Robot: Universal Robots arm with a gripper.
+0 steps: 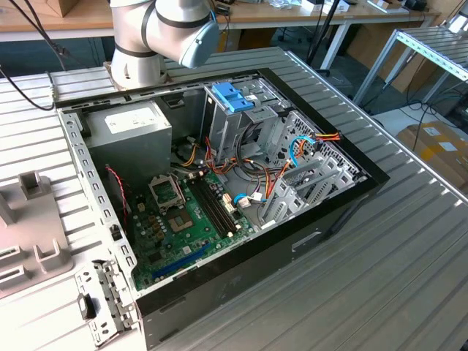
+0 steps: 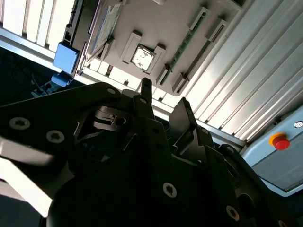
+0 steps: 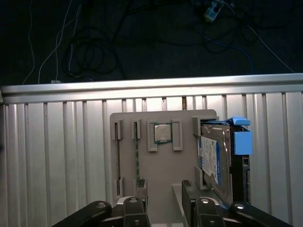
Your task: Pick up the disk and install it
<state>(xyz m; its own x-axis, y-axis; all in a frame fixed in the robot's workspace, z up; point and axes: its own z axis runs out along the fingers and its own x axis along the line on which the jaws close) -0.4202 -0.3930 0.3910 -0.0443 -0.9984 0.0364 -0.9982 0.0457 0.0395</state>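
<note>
Disk (image 3: pixel 215 158) on edge in the grey fixture (image 3: pixel 161 172), processor chip (image 3: pixel 162 133) alongside; fingers (image 3: pixel 141 190) apart, empty.

Carries rounded silver-grey joints along the arm (image 1: pixel 146 29), smooth and cylindrical, one closed off by a pale blue round cap (image 1: pixel 199 42). Rises from a thick grey base segment (image 1: pixel 135 69) of the same metal finish. Ends in a matte black gripper (image 3: pixel 165 201), seen in both wrist views, built of angular plates and linkage bars. Bears pale round screw heads (image 2: pixel 55 136) with recessed sockets along those bars. Tapers into two narrow black fingers (image 2: pixel 145 92) with squared tips.
</note>
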